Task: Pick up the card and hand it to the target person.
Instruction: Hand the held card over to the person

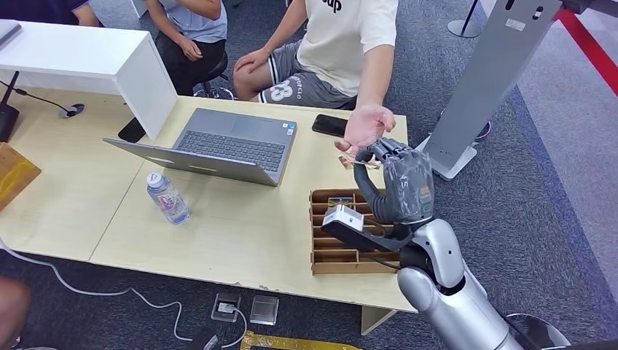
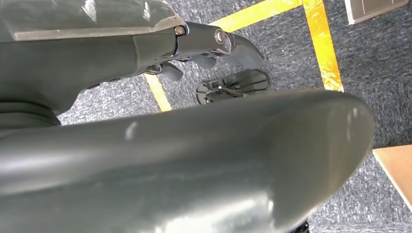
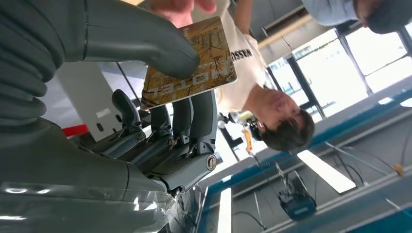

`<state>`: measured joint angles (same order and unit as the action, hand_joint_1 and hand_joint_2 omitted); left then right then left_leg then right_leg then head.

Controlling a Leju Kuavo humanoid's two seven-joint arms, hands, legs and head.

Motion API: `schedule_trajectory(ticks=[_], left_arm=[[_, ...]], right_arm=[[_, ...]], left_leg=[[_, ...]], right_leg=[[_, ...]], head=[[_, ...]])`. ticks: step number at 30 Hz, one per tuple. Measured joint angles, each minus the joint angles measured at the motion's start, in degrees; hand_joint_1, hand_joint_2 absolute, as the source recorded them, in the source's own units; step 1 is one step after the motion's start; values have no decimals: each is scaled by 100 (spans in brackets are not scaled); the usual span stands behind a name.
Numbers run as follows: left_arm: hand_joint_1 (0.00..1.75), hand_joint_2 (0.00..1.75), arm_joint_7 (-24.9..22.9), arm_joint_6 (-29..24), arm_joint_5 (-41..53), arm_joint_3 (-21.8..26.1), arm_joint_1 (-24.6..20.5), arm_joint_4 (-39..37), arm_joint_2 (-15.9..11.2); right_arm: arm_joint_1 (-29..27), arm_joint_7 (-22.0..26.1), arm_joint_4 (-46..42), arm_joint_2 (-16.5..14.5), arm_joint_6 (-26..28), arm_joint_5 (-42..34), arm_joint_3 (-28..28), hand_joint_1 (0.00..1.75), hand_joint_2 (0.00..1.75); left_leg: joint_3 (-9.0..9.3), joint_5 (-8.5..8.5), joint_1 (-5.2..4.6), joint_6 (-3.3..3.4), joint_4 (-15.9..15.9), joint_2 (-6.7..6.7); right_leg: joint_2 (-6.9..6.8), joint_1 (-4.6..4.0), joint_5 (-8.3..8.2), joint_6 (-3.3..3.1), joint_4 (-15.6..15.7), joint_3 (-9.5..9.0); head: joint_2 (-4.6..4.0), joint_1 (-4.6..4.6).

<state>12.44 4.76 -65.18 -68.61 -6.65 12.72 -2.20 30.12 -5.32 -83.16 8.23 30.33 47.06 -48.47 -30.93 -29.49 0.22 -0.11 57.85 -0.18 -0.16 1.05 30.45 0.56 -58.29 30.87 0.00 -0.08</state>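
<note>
A silver right arm is seen rising from the lower right of the head view, ending in a dark grey right hand (image 1: 399, 182) held above the far right part of a pale wooden table (image 1: 240, 240). A brown and gold card (image 3: 189, 63) printed with the word HOTEL is pinched between the thick grey thumb and the darker fingers (image 3: 184, 121) of this hand; the grip is shown clearly in the right wrist view, with the card's far end projecting beyond the thumb. In the head view the card (image 1: 358, 160) is seen only as a thin pale edge at the fingertips.

Under the raised hand, a brown slotted cardboard tray (image 1: 328, 251) lies on the table near its front right corner. A clear plastic water bottle (image 1: 167, 197) stands further left, and an open grey laptop (image 1: 218, 146) sits beyond it. A black phone (image 1: 329, 125) lies flat near the table's far edge.

A person's hand (image 1: 366, 125) is held palm up just beyond the card, with its fingertips at the card's far end; whether the card is gripped by them cannot be told. The person, in a cream shirt and grey shorts, is seated behind the table.

The left hand (image 2: 209, 48) is seen in the left wrist view above grey carpet with yellow tape lines; its fingers are curled inward with nothing in them.
</note>
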Motion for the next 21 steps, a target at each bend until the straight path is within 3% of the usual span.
schedule_trajectory(ticks=[6,10,17,21], left_arm=[[0,0,-3,0,34,0,-23,1,3],[0,0,-3,0,64,0,-30,1,4],[0,0,19,0,104,-2,-32,1,4],[0,0,19,0,67,-1,-29,-1,2]], right_arm=[[-31,532,530,-161,696,-245,0,138,175],[-39,609,781,-230,815,-267,-5,0,175],[-42,570,1044,-294,812,-383,-23,0,175],[-44,564,1103,-301,602,-901,-31,0,175]], left_leg=[[1,0,0,0,0,0],[1,0,0,0,0,0],[0,0,0,0,0,0],[0,0,0,0,0,0]], right_leg=[[0,0,0,0,0,-1],[0,0,0,0,0,0],[0,0,0,0,0,0],[0,0,0,0,0,0]], head=[[0,2],[0,2],[0,-1],[0,2]])
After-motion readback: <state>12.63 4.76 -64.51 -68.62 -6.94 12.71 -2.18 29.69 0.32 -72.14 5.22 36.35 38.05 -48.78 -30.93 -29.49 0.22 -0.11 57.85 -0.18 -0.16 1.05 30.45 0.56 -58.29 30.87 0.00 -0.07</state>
